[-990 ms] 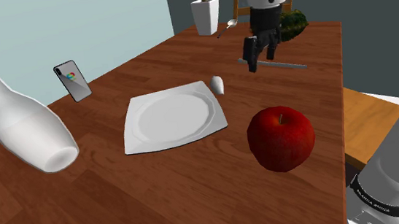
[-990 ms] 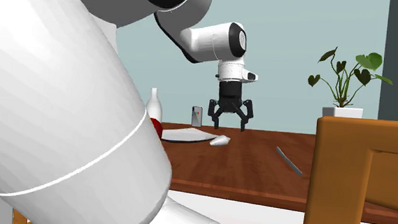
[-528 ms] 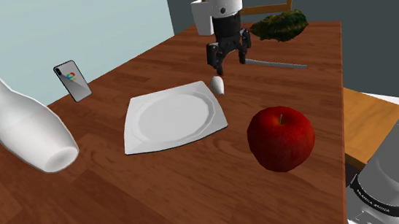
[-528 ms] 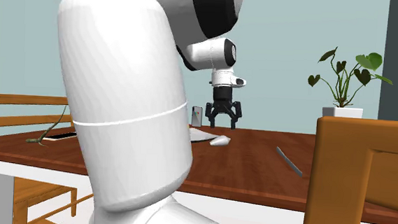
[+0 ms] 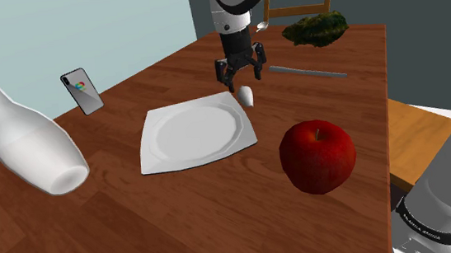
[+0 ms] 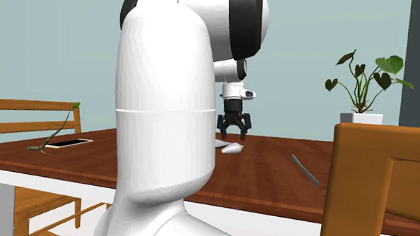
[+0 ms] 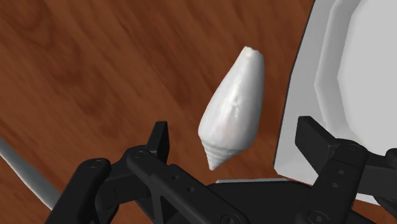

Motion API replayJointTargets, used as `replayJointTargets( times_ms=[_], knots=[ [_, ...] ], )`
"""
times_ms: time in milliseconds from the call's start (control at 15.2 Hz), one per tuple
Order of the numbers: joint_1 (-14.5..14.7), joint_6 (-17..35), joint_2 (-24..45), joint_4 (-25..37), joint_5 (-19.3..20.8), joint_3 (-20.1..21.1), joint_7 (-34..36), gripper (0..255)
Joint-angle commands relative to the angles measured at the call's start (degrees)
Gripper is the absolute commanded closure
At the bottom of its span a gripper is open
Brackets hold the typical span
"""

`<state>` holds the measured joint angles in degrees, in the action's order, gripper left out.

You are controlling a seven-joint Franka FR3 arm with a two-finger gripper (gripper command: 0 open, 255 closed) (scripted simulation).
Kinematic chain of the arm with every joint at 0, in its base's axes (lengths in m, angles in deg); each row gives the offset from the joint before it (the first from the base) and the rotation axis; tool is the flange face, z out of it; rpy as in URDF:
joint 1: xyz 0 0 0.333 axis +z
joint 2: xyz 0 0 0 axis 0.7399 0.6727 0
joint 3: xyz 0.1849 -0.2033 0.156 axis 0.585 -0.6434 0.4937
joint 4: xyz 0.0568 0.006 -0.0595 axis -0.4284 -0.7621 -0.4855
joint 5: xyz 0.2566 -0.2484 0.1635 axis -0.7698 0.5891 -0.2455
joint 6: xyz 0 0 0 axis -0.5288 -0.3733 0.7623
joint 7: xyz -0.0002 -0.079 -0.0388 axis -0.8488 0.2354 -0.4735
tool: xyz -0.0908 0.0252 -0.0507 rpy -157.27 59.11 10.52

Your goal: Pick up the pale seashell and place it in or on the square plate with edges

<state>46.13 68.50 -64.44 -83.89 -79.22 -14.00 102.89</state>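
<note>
The pale seashell (image 5: 247, 95) lies on the wooden table just off the far corner of the white square plate (image 5: 153, 156). My black gripper (image 5: 242, 78) hangs open a little above the shell and does not touch it. In the wrist view the shell (image 7: 232, 111) lies lengthwise between the two spread fingers (image 7: 159, 141), its pointed tip toward the hand, with the plate's raised rim (image 7: 304, 95) right beside it. From the second exterior view the gripper (image 6: 234, 130) hovers over the shell (image 6: 233, 147).
A red apple (image 5: 318, 155) sits near the plate, a white bottle (image 5: 26, 137) stands upright, and a phone (image 5: 82, 91) stands at the edge. A knife (image 5: 306, 72) and a dark green object (image 5: 315, 28) lie beyond the shell. A wooden chair (image 6: 382, 189) stands close by.
The arm has swung toward the shoulder view's left and come down, bringing the gripper from above the knife to just over the seashell. The fingers stayed open.
</note>
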Motion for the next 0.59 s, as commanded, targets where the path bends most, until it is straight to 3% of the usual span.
replayJointTargets(
  times_ms=[0, 528],
  knots=[
    [0.01, 1.49, -0.18, -1.65, -0.04, 0.0, 0.12, 0],
    [-0.03, 2.73, -0.37, -3.06, -0.09, -0.05, 0.08, 0]
  ],
)
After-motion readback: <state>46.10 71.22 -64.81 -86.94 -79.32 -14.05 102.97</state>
